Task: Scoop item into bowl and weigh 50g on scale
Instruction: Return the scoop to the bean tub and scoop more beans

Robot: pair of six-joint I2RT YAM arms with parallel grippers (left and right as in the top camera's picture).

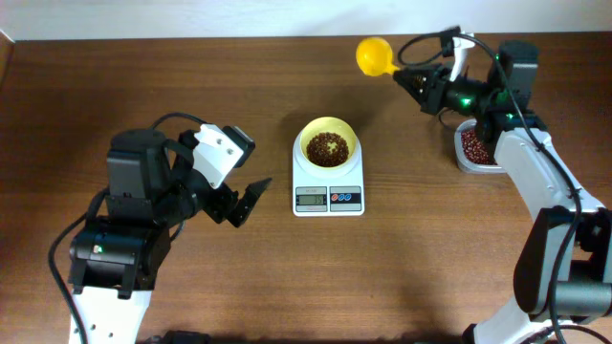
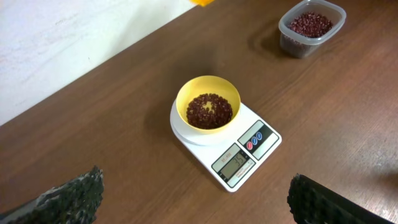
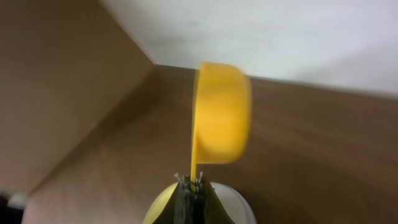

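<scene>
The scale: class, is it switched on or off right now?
On: the scale shows dark digits on its display in the left wrist view, reading about 35.

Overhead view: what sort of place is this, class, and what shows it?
Probably a robotics lab bench: a wooden table, a digital kitchen scale carrying a yellow bowl of beans, and a robot's left arm and right arm either side.

Brown wooden table, white wall
</scene>
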